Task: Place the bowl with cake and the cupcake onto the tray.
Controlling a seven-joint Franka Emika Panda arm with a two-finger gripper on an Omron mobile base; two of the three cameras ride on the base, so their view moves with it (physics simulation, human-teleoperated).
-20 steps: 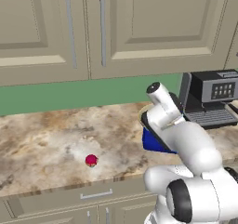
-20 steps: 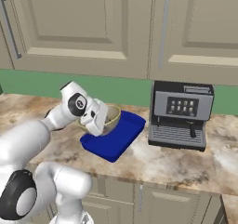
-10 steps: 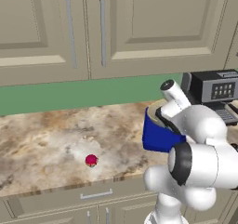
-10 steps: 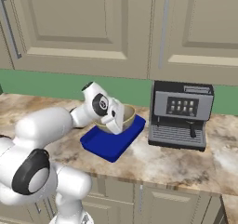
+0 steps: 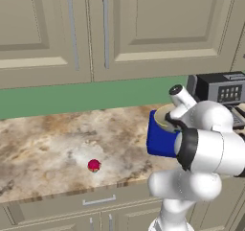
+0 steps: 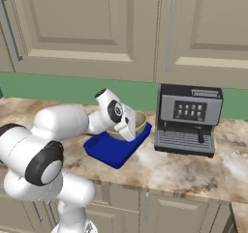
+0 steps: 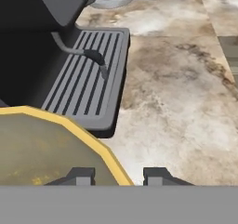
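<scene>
A kitchen: marble counter (image 5: 48, 144), cupboards (image 6: 87, 29) (beige), coffee machine (image 6: 190, 119).

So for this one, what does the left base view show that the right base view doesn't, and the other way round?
Left base view: the cupcake, alone on the counter, well left of the tray.

Right base view: the front of the coffee machine, its drip grille, and the gripper at the near rim of the bowl with cake, over the tray.

Both: the blue tray with the bowl over it, the machine to its right, the cabinets and the marbled counter.
</scene>
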